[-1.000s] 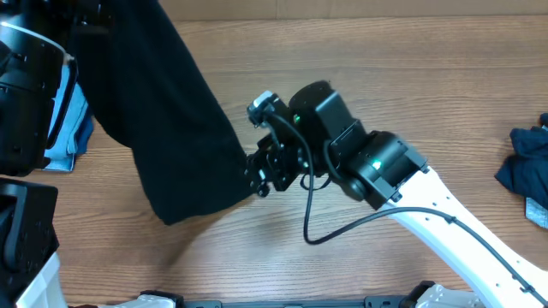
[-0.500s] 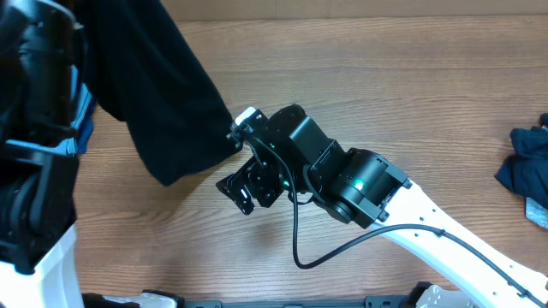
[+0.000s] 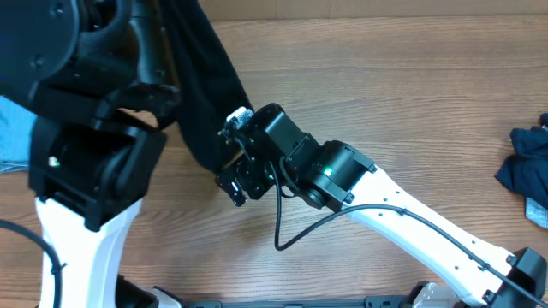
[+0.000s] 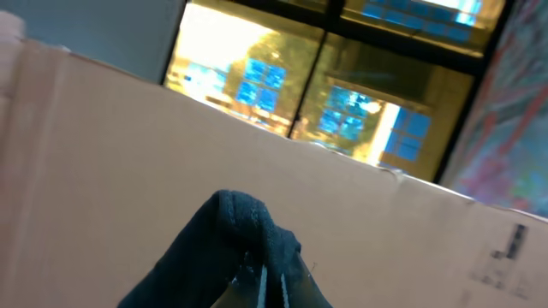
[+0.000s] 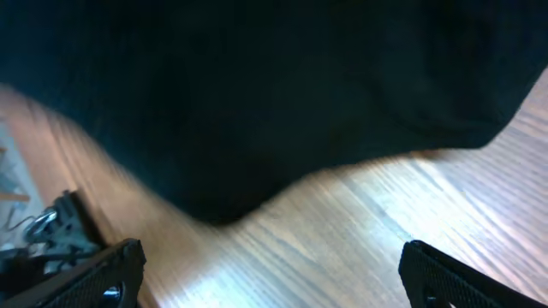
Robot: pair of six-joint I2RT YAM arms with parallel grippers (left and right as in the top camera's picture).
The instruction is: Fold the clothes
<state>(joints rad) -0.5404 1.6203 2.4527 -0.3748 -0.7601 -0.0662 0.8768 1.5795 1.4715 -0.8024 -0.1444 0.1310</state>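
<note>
You've got three garments in view. One plain black T-shirt (image 3: 210, 81), soft and limp, hangs from your left tool (image 4: 257, 278), which is pinched together on a bunched fold. One crumpled navy heap (image 3: 524, 171) and one light blue denim piece (image 3: 13, 128) sit at opposite edges of the wood-grain worktop (image 3: 411, 85). Your right tool (image 5: 270, 257) is spread wide, holding nothing, just beside the shirt's hem.

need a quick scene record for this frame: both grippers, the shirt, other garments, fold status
left gripper: shut on black T-shirt, holding it up off the table
right gripper: open, at the shirt's lower edge, nothing between its fingers
black T-shirt: hanging, unfolded
dark navy garment: crumpled, right edge of wooden table
light blue garment: left edge, mostly hidden by left arm
fold status: no fold made yet
</note>
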